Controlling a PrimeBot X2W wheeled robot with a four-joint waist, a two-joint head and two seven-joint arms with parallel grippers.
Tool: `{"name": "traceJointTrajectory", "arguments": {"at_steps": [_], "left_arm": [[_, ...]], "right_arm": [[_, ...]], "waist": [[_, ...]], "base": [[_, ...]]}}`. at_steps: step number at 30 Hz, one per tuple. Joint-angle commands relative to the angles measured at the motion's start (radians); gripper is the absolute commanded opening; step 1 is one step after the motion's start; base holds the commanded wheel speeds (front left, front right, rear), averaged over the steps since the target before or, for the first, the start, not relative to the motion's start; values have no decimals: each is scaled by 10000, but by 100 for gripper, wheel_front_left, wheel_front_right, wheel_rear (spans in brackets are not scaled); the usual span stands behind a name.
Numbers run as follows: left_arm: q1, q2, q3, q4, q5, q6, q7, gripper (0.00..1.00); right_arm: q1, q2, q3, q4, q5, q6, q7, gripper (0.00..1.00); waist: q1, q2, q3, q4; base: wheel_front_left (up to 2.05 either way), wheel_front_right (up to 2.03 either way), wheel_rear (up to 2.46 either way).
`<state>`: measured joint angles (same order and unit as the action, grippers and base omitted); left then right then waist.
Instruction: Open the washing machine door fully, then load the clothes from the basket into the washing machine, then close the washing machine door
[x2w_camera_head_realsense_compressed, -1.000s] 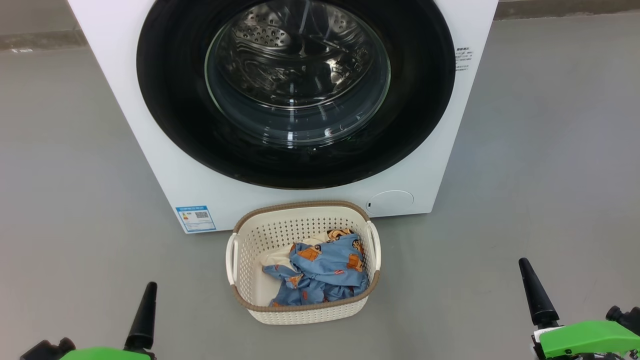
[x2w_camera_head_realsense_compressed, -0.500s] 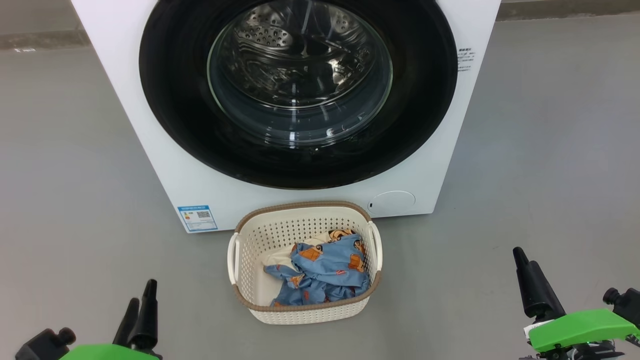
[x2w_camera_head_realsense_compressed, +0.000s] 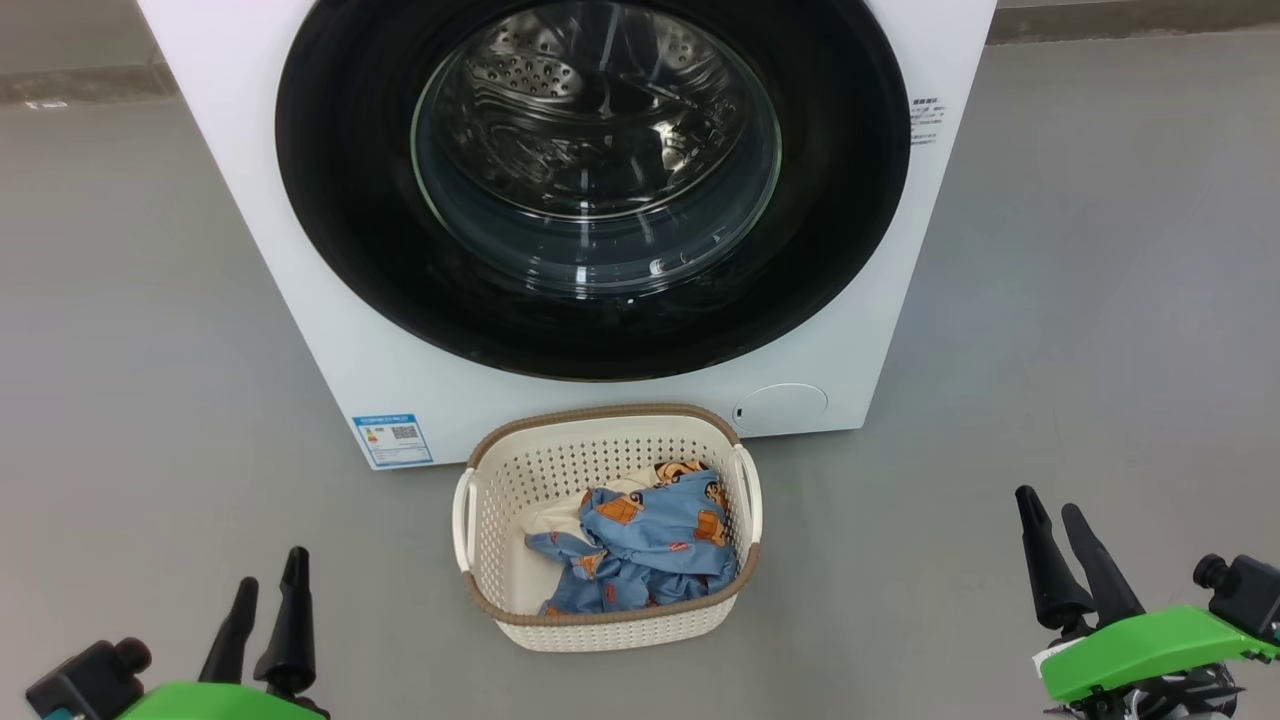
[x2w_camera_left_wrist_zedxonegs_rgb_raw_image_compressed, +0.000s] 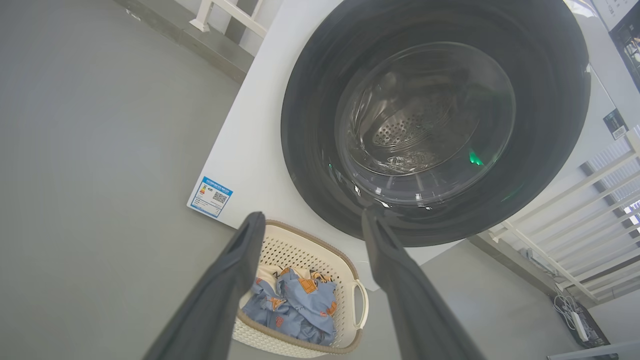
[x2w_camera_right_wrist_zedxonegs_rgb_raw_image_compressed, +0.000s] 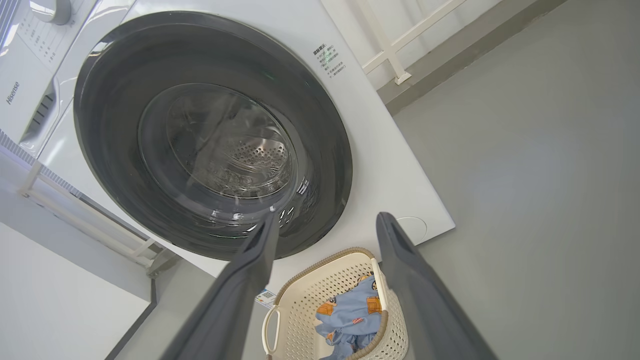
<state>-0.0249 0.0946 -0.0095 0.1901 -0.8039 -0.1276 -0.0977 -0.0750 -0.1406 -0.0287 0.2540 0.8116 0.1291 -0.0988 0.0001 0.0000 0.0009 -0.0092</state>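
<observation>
The white washing machine (x2w_camera_head_realsense_compressed: 320, 300) faces me with its round black-rimmed door (x2w_camera_head_realsense_compressed: 340, 200) shut, and the steel drum shows through the glass. Right in front of it on the floor stands the cream basket (x2w_camera_head_realsense_compressed: 520, 470) holding blue bear-print clothes (x2w_camera_head_realsense_compressed: 645, 540) over a cream piece. My left gripper (x2w_camera_head_realsense_compressed: 270, 565) hovers open at the lower left, well clear of the basket. Over at the lower right my right gripper (x2w_camera_head_realsense_compressed: 1048, 508) is open too, with nothing between its fingers. Both wrist views look forward and down at the door (x2w_camera_left_wrist_zedxonegs_rgb_raw_image_compressed: 310, 125) (x2w_camera_right_wrist_zedxonegs_rgb_raw_image_compressed: 110, 125) and the basket (x2w_camera_left_wrist_zedxonegs_rgb_raw_image_compressed: 300, 250) (x2w_camera_right_wrist_zedxonegs_rgb_raw_image_compressed: 320, 285).
A blue label sticker (x2w_camera_head_realsense_compressed: 392, 438) and a round filter cap (x2w_camera_head_realsense_compressed: 780, 407) mark the machine's lower front. Grey floor spreads on both sides of the machine. White railings (x2w_camera_left_wrist_zedxonegs_rgb_raw_image_compressed: 565, 220) (x2w_camera_right_wrist_zedxonegs_rgb_raw_image_compressed: 395, 45) stand behind it.
Both grippers have turned at the wrist, so two fingers of each now show side by side. The right gripper has drifted slightly left. Machine, door and basket are unchanged.
</observation>
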Motion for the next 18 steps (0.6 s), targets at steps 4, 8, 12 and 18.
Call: {"name": "traceJointTrajectory", "arguments": {"at_steps": [4,8,12,18], "left_arm": [[-318,204,323,-417,712,-19,-215,100],[-281,229,352,-475,1330,-20,-333,100],[-256,264,313,-483,1928,-21,-452,100],[-256,286,363,-552,2701,-22,-629,100]], "right_arm": [[-508,-247,222,-287,-770,10,-214,100],[-546,-322,311,-290,-1320,10,-331,100],[-564,-392,324,-244,-1837,11,-449,100],[-628,-437,339,-227,-2666,11,-624,100]], "waist": [[0,0,-3,-5],[0,0,-2,-5],[0,0,-9,7],[0,0,7,-6]], "base": [[0,0,0],[0,0,0],[0,0,0],[0,0,0]]}}
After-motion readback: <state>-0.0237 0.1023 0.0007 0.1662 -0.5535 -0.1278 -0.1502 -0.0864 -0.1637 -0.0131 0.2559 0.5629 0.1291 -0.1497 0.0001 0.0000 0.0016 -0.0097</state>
